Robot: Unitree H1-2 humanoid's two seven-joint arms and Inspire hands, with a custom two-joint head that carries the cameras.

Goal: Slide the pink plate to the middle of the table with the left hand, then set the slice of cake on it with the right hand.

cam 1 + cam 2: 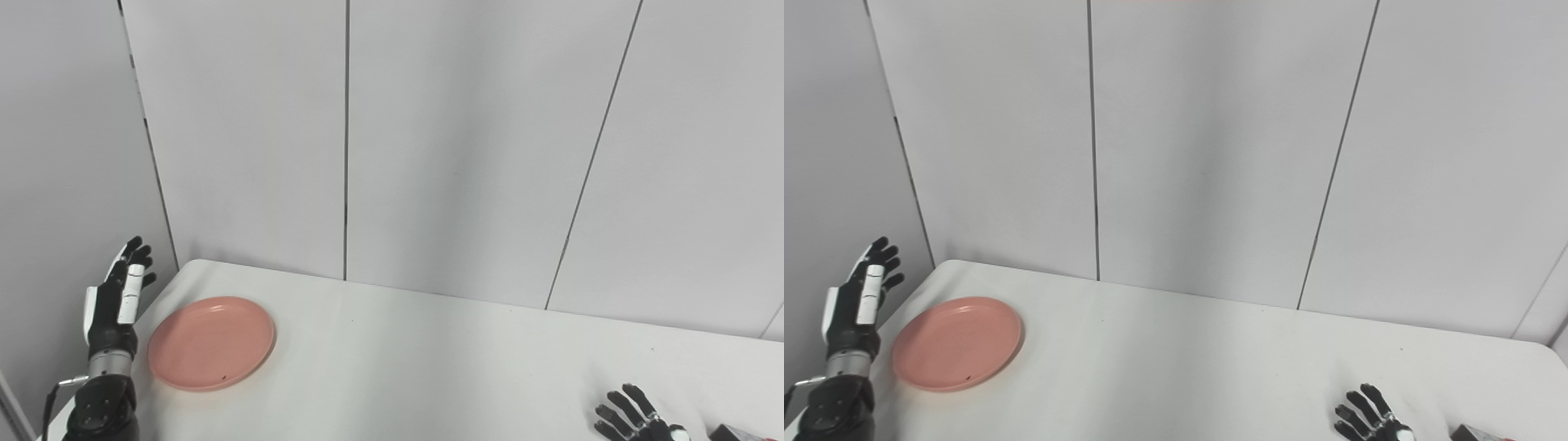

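1. A white desk (429, 367) is seen in front of a grey panelled wall (429, 141).
2. A pink plate (211, 343) is laid flat near the far left corner of the desk. It is round, so no long side is shown and it points no way. A tiny dark speck is seen near its front rim.
3. The left hand (116, 300) is held up just beside the plate, at the left edge of the desk. The plate is not touched by it. Its fingers (136, 250) are spread apart and pointed up, and nothing is held in them.
4. The right hand (1369, 419) is seen low at the bottom right, well apart from the plate. Only its top part is shown. Its fingers (625, 407) are spread wide and nothing is held in them.
5. A small dark thing (738, 433) with a bit of red on it is seen at the bottom edge, just right of the right hand. It is cut off by the picture's edge, so what it is cannot be told.
6. More of the desk's right end, with its rounded far corner, is shown in the right eye view. In the left eye view that corner is cut off.
7. More of the left wall is shown in the left eye view, and the plate sits further right in it.
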